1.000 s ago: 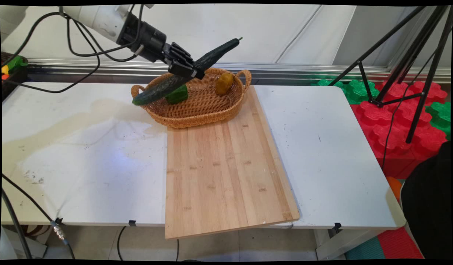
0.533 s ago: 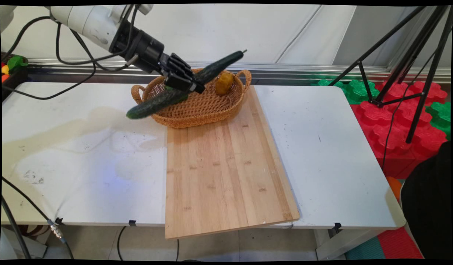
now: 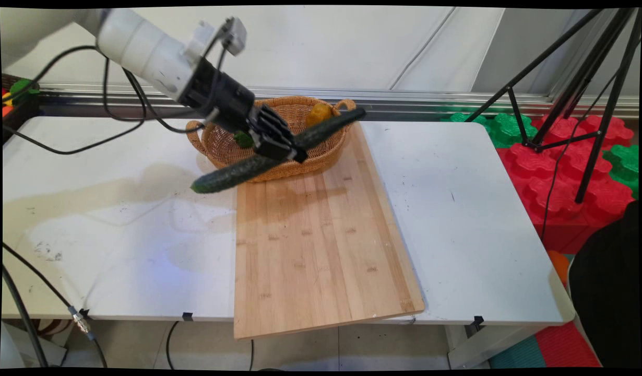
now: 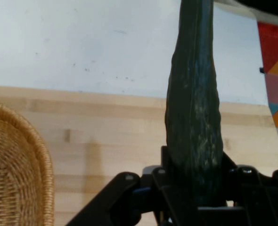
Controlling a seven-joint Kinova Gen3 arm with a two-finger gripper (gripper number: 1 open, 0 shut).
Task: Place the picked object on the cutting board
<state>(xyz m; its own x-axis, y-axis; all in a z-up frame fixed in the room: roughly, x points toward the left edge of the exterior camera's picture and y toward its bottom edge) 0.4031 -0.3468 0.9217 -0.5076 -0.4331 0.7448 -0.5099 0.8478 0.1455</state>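
The white arm reaches in from the upper left, angled down toward the right, with black cables looping beneath it. Its gripper (image 3: 287, 151) is clamped around the middle of a long dark cucumber (image 3: 232, 175), carried in the air and tilted, low end out over the white table (image 3: 456, 209), high end near the wicker basket (image 3: 222, 146). Below lies a wooden cutting board (image 3: 316, 250). A yellowish vegetable (image 3: 317, 110) and something green (image 3: 242, 139) sit in the basket.

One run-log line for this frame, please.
gripper: shut on cucumber | above: cutting board far end | behind: wicker basket, potato
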